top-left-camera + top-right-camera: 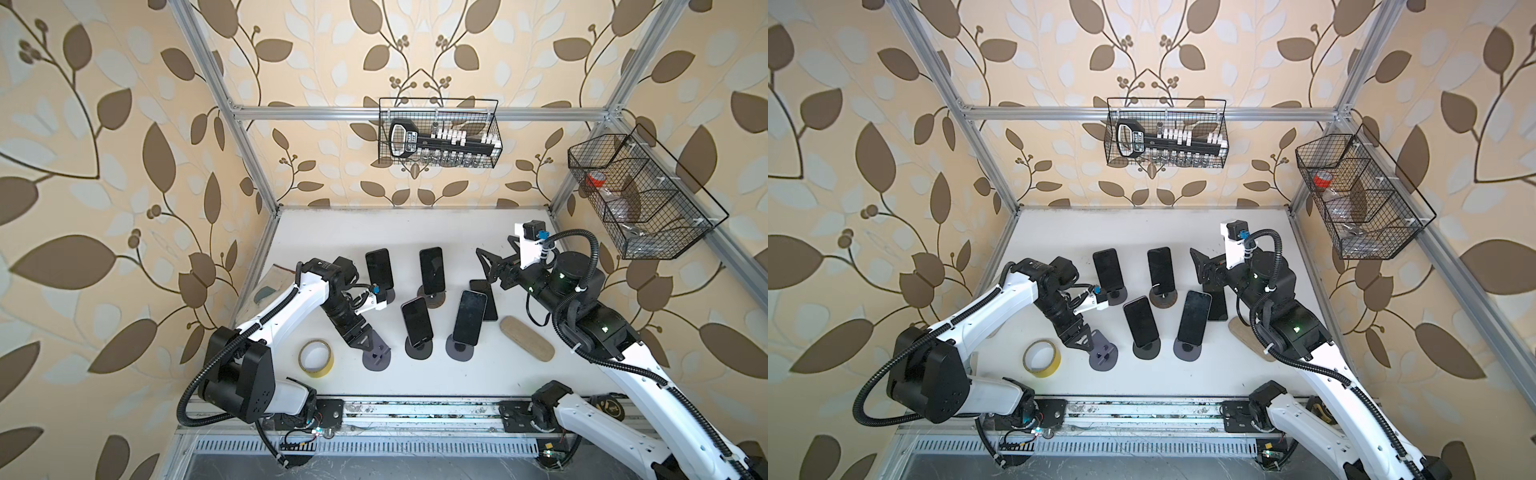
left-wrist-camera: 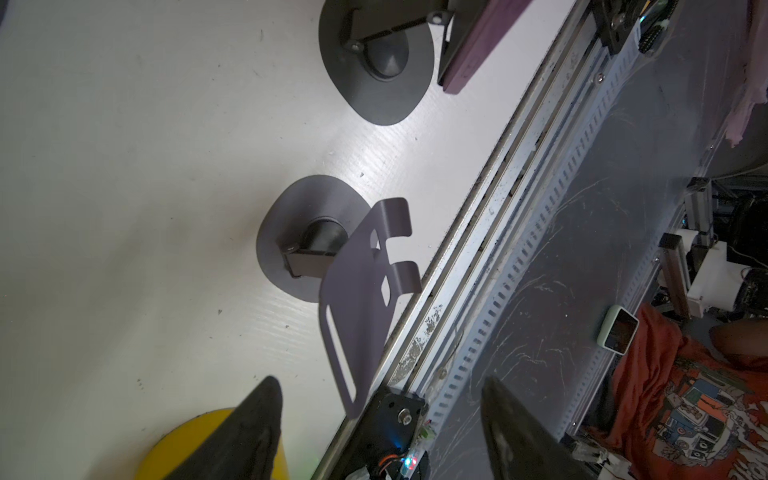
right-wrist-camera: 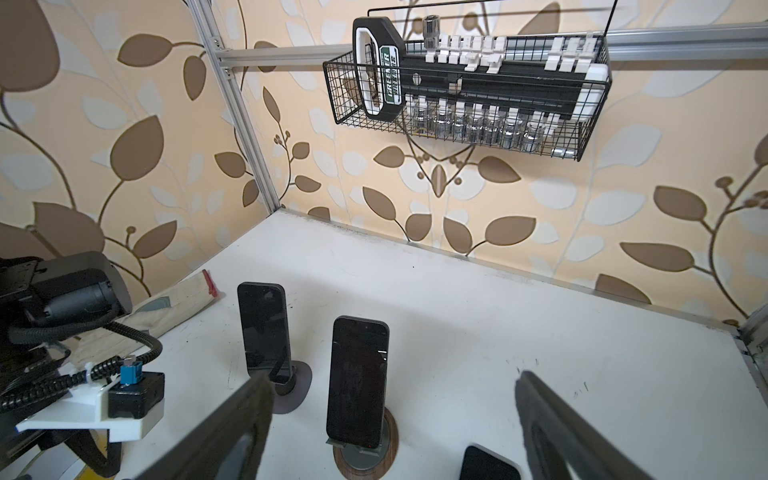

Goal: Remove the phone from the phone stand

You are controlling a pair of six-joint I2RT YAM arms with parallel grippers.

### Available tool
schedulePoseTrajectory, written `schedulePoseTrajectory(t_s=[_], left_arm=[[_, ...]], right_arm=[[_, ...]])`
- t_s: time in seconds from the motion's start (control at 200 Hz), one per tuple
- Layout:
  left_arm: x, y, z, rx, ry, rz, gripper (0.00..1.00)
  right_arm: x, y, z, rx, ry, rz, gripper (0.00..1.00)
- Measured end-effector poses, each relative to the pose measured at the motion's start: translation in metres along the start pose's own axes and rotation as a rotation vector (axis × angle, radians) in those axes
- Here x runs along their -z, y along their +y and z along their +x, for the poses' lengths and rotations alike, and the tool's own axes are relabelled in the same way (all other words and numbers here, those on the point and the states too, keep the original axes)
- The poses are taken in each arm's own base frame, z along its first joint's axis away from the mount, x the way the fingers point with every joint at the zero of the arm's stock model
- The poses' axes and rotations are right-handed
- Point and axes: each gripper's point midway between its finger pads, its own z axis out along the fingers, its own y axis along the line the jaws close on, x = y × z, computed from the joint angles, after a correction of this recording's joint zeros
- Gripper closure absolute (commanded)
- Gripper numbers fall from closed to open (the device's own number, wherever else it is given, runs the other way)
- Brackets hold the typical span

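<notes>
- In both top views the left gripper [image 1: 372,344] [image 1: 1086,338] sits low and left of centre, right over an empty stand [image 1: 376,361] [image 1: 1104,358]. A tape roll [image 1: 316,357] lies just left of that stand.
- Also in both top views, four standing phones [image 1: 417,321] [image 1: 1142,322] lean on their stands in two rows at mid-frame. A flat phone [image 1: 490,305] [image 1: 1219,309] lies on the table [image 1: 415,232] right of centre. It is partly behind the front-right standing phone and near the right gripper [image 1: 484,262] [image 1: 1198,264].
- In the left wrist view, the left gripper [image 2: 379,380] has its two fingers [image 2: 257,428] spread apart and pinching nothing. The empty stand [image 2: 361,291] lies between and beyond them, and the yellow tape roll [image 2: 187,449] shows beside one finger.
- In the right wrist view, the right gripper [image 3: 392,382] is spread wide and grips nothing. Two standing phones [image 3: 357,382] rise beyond the fingers [image 3: 232,428]. A corner of the flat phone [image 3: 488,463] shows between them. A wire basket [image 3: 465,83] hangs on the far wall.
</notes>
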Motion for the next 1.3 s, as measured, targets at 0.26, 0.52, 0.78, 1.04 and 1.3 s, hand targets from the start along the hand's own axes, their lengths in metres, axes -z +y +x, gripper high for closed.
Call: schedulePoseTrajectory(t_s=[0.26,0.52,0.78,1.04,1.3], left_arm=[[-0.012,0.001,0.000,-0.013,0.011,0.004,0.44],[-0.022,0.008,-0.003,-0.001,0.036,0.014,0.72],[-0.027,0.011,0.001,0.005,0.081,0.032,0.92],[-0.020,0.004,0.002,-0.004,0.098,0.054,1.00],[-0.009,-0.002,0.008,-0.015,0.107,0.026,1.00]], right_arm=[[-0.001,-0.001,0.009,0.035,0.035,0.007,0.08],[-0.002,-0.002,0.011,0.040,0.046,0.011,0.08],[-0.001,-0.006,0.014,0.053,0.056,0.034,0.07],[-0.001,-0.009,0.016,0.063,0.065,0.049,0.07],[-0.001,-0.011,0.018,0.070,0.074,0.060,0.06]])
